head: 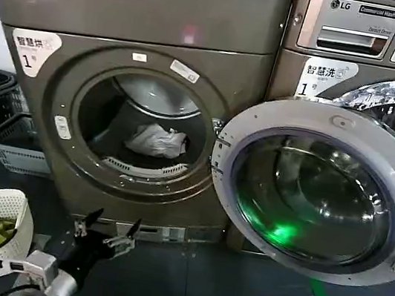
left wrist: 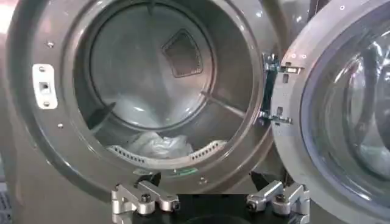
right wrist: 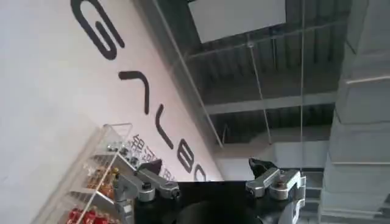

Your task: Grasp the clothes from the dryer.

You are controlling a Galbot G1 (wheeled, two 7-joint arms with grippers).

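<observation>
Clothes (head: 156, 141) in drum, above open L gripper (head: 106, 230)

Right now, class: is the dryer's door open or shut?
Open. The dryer door is swung wide, exposing the drum with the clothes inside.

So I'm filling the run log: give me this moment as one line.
left gripper: open, low before dryer | clothes: in drum, ungrasped | dryer door: open | right gripper: open, raised toward ceiling

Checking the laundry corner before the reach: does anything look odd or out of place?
Nothing stands out: the crumpled white clothes lie in the bronze-brown dryer, door swung open, left end effector open below the port.
</observation>
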